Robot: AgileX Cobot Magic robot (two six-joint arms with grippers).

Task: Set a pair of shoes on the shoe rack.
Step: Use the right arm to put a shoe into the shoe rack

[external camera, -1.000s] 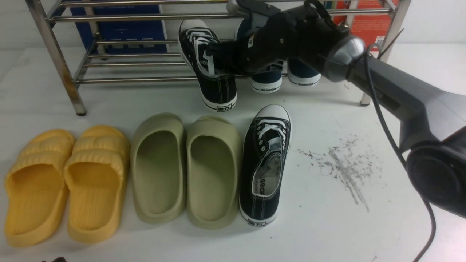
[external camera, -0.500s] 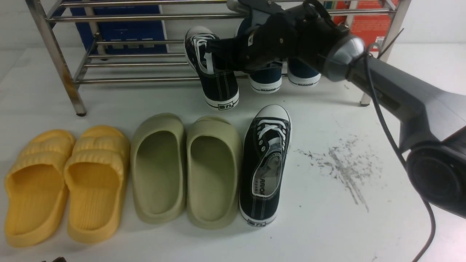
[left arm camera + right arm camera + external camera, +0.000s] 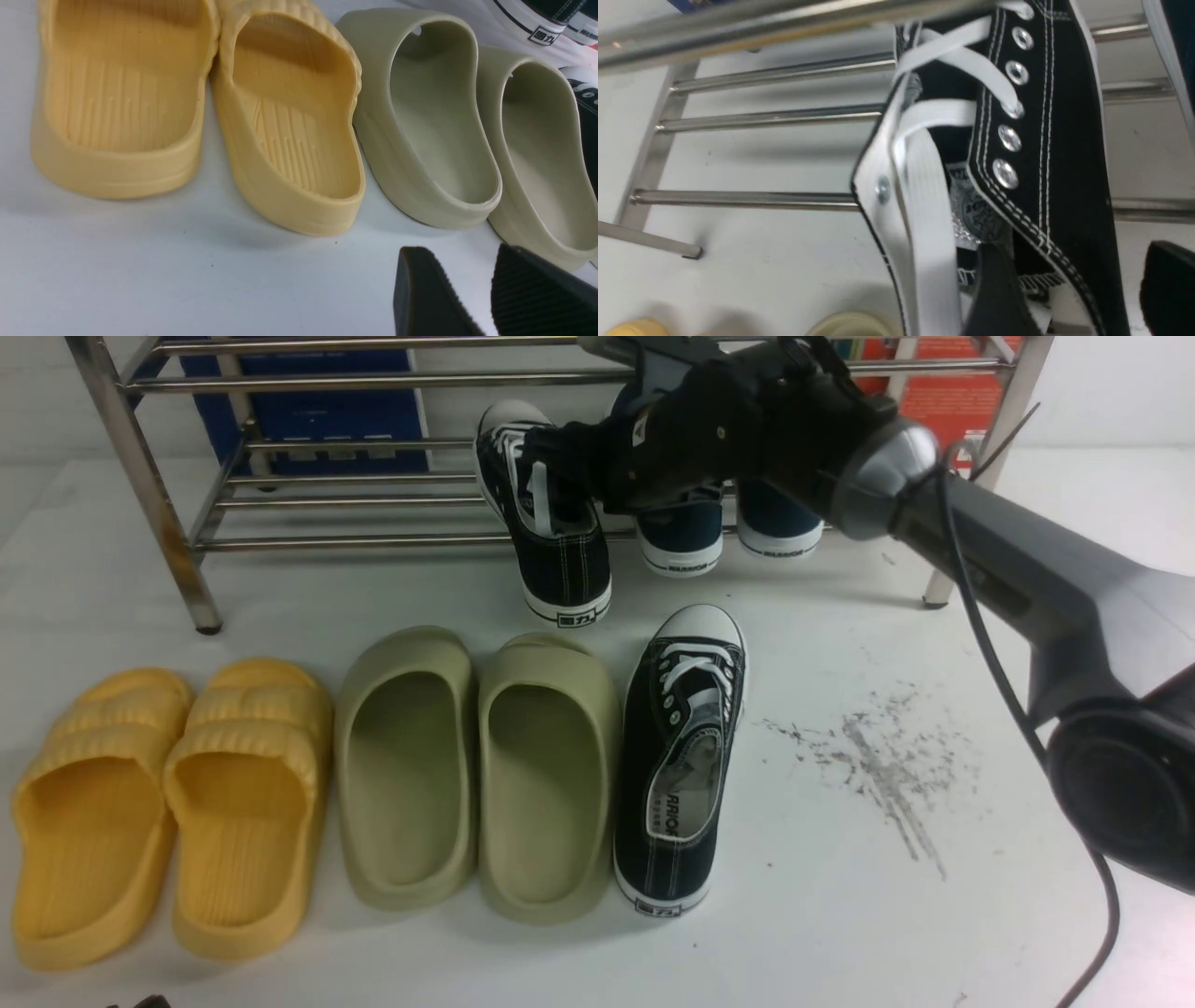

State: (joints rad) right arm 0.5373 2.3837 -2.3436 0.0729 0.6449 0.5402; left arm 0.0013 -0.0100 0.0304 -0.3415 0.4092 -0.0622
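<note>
Black white-laced sneaker [image 3: 558, 555] tilted on steel shoe rack [image 3: 355, 540] — mate [image 3: 667, 793] on floor.

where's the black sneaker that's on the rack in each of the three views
front view: the racked black sneaker sits at upper centre, on the lower shelf of the shoe rack
left wrist view: only its heel, in the upper right corner
right wrist view: large, centre to right, running top to bottom
shared landmark: yellow slides, just a sliver in the right wrist view

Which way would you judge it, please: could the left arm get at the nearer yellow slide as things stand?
Probably yes: the left gripper hangs near the yellow slide, with only bare table between them.
</note>
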